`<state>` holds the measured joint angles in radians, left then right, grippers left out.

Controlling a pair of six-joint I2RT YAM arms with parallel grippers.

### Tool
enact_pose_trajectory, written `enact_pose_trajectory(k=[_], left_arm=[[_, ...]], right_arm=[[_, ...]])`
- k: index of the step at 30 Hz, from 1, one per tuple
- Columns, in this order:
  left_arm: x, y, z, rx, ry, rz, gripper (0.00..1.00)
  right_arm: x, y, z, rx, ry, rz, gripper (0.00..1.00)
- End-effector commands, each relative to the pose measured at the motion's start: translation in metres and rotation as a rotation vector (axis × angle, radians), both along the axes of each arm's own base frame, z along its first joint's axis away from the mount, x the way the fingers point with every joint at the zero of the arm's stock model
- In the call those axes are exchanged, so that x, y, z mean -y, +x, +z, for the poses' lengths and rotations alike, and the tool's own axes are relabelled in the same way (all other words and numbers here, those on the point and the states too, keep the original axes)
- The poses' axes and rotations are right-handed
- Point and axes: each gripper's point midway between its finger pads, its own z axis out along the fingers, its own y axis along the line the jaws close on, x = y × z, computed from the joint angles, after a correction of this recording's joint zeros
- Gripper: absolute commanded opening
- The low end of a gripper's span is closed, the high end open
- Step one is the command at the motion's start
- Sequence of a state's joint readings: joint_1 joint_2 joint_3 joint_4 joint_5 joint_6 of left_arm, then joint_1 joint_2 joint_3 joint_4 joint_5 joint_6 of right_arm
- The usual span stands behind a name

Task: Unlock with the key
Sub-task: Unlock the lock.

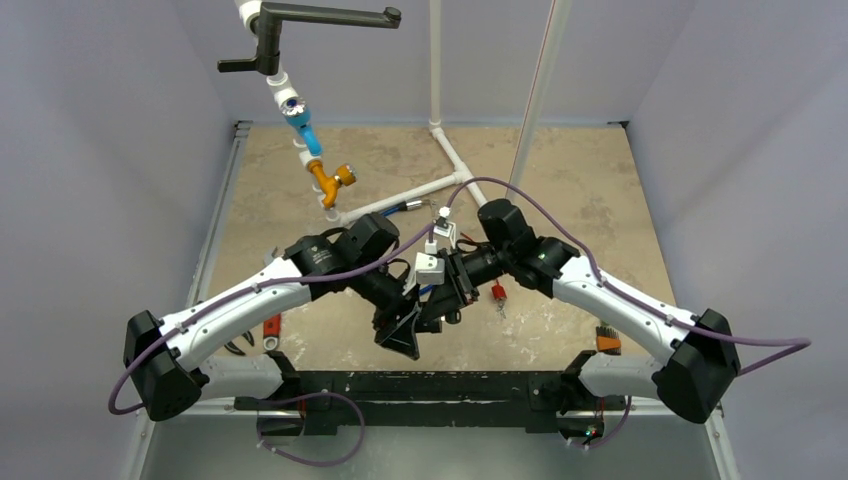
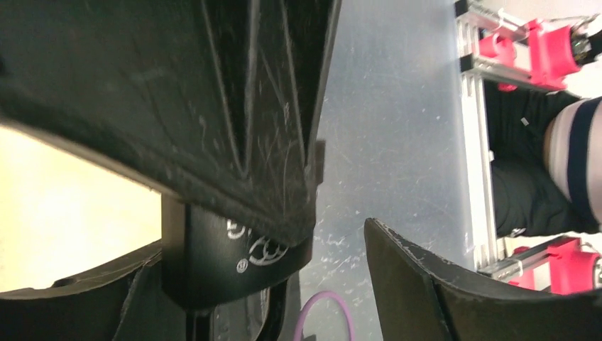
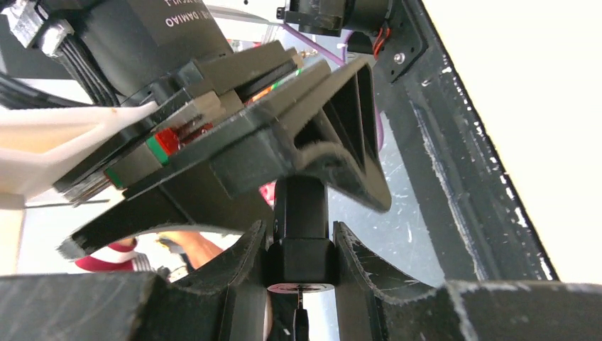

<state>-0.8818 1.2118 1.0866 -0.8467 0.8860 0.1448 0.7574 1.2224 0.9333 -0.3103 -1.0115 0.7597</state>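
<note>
Right gripper (image 3: 301, 241) squeezing narrow on black lock (image 3: 301, 261), holding it mid-air over table (image 1: 600, 200). Left gripper (image 2: 338, 227) standing apart, one finger touching lock. Red-headed thing lying on table below right arm; whether key inserted, cannot tell. Judging: lock not showing open; turning likely remaining.

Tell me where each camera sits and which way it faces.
Top external: above and behind the bases, facing down at the table; both arms show, left gripper beside right gripper.
Left wrist: on the left arm, facing past its own fingers toward a metal rail.
Right wrist: on the right arm, facing along its own fingers, gripping a black lock.
Shared: top external and right wrist both show the left gripper.
</note>
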Motion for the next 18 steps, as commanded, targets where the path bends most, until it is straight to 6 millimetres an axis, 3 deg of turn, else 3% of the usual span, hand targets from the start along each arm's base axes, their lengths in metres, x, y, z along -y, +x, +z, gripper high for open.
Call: enact_pose_trajectory(k=[1,5,7,8,9,13,18], left_arm=[[0.024,0.0,0.03,-0.066,-0.15,0.019,0.76],[0.028,-0.001,0.035,-0.099,-0.172,0.025,0.53],[0.028,-0.002,0.035,-0.106,-0.175,0.025,0.3],[0.027,-0.003,0.034,-0.106,-0.178,0.026,0.05],[0.026,-0.003,0.033,-0.106,-0.176,0.032,0.0],[0.022,-0.004,0.029,-0.122,-0.177,0.052,0.0],[0.018,0.004,0.024,-0.131,-0.174,0.121,0.0]], right_arm=[[-0.006,0.003,0.029,0.155,0.085,0.04,0.0],[-0.009,0.002,0.028,0.204,0.066,0.052,0.0],[-0.01,0.0,0.03,0.232,0.061,0.06,0.0],[-0.01,0.0,0.031,0.237,0.064,0.062,0.0],[-0.011,-0.001,0.032,0.241,0.068,0.064,0.0],[-0.011,0.0,0.03,0.241,0.067,0.054,0.02],[-0.014,0.007,0.043,0.263,0.084,0.004,0.44]])
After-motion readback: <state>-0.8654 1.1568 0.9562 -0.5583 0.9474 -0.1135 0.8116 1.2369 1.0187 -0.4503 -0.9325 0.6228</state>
